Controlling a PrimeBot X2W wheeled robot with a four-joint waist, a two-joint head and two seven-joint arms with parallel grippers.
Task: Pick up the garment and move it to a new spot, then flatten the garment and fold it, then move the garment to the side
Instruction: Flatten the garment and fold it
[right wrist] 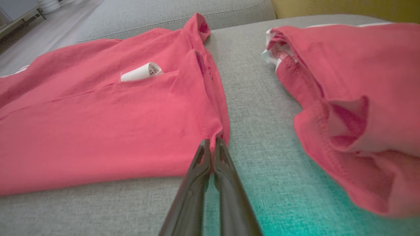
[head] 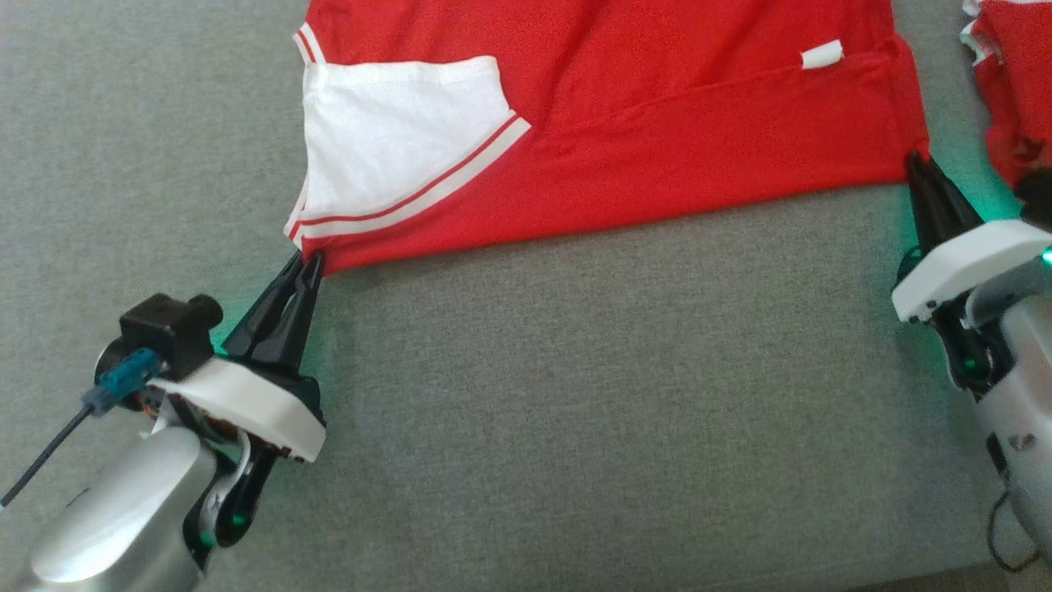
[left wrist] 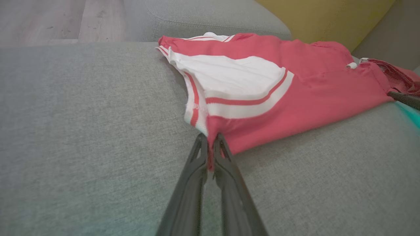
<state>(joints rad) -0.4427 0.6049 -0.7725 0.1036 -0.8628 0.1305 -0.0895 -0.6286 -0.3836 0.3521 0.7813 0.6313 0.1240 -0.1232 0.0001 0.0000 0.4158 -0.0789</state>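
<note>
Grey cushion (head: 575, 370): L claw (head: 311, 265) pinching garment (head: 657, 123) near-left corner, R claw (head: 914, 160) pinching near-right corner.

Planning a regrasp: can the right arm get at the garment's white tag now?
Likely not yet: the right gripper is shut on a corner of the garment. Once released, the white tag lies uncovered just ahead.

Even daylight, soft blur, green glow

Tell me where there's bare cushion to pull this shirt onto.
Widest bare cushion: in front of the red garment, between left gripper and right gripper. More lies left of its white sleeve. Crowded at right: a second garment sits close.
</note>
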